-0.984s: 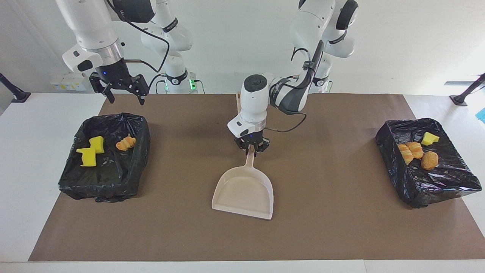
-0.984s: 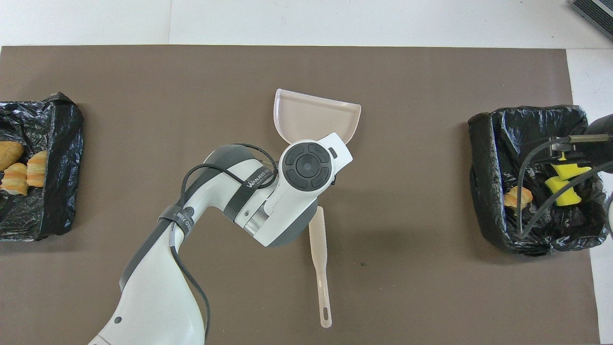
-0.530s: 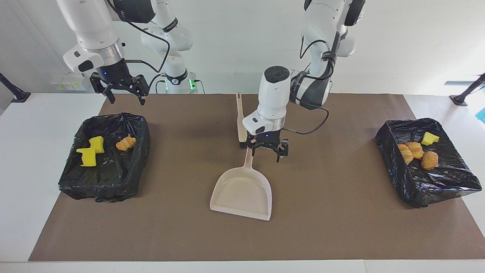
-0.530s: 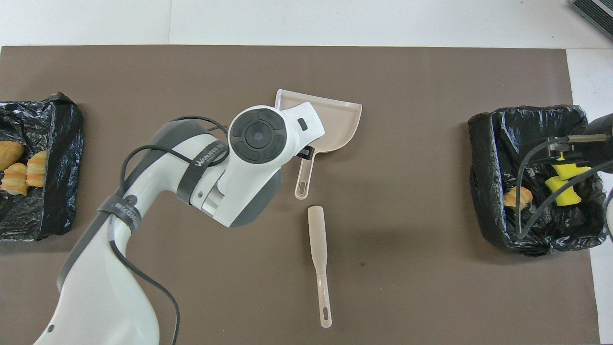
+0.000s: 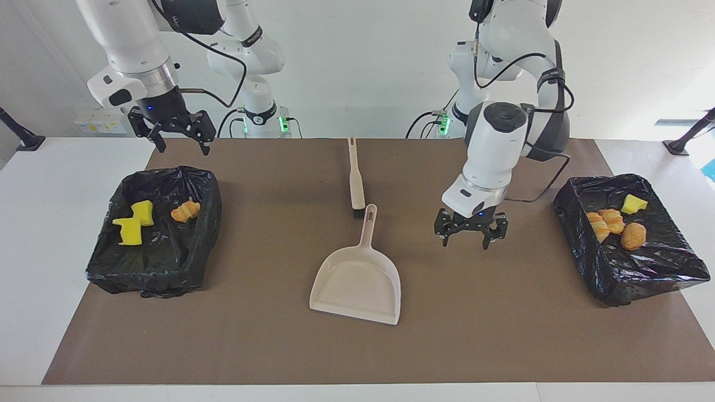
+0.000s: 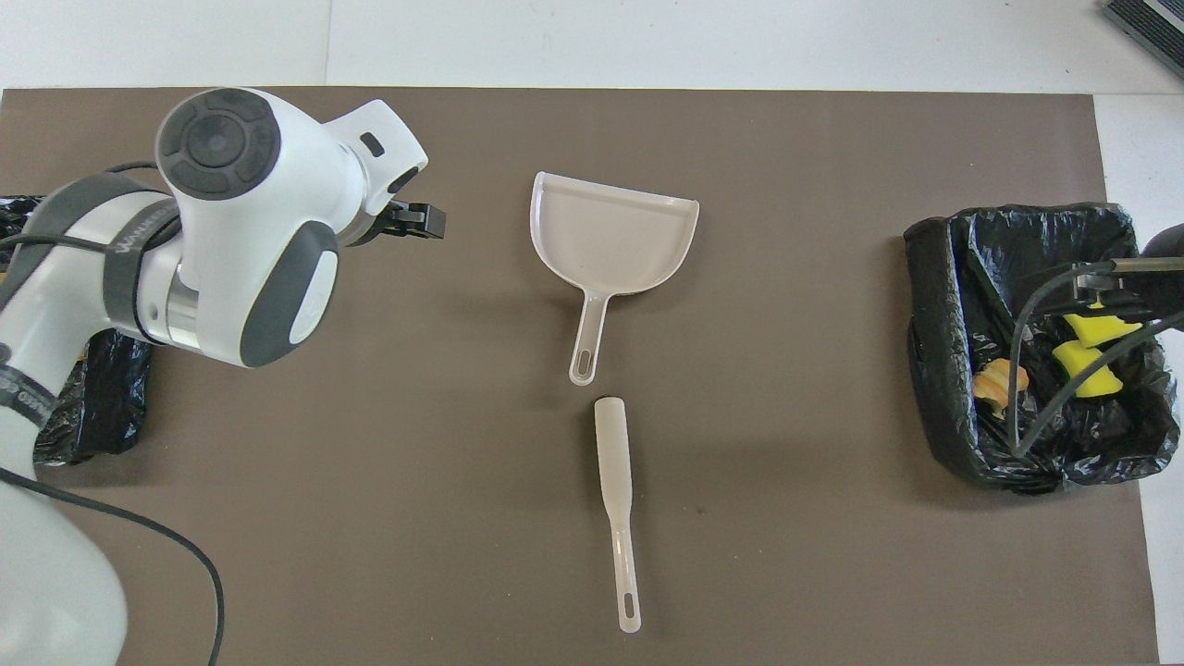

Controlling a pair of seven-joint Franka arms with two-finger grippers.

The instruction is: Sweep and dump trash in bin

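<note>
The trash lies in two black-lined bins. The bin (image 5: 167, 262) at the right arm's end holds two yellow sponge chunks (image 5: 134, 223) and a bread lump (image 5: 185, 211). In the bin (image 5: 642, 268) at the left arm's end lie several bread lumps (image 5: 609, 222) and a yellow chunk (image 5: 634, 204). My left gripper (image 5: 465, 244) hangs open and empty over the mat, between the beige dustpan (image 5: 357, 279) and that bin. My right gripper (image 5: 186, 149) waits open and empty high above the other bin.
The dustpan (image 6: 610, 236) lies flat at mid-mat, its handle pointing toward the robots. The beige brush (image 5: 356, 178) lies in line with it, nearer to the robots. A brown mat (image 5: 503, 312) covers the table. In the overhead view my left arm hides most of its bin (image 6: 102, 407).
My left gripper has opened, let go of the dustpan's handle, risen and swung toward the left arm's end. The dustpan stays on the mat. The right arm has barely moved.
</note>
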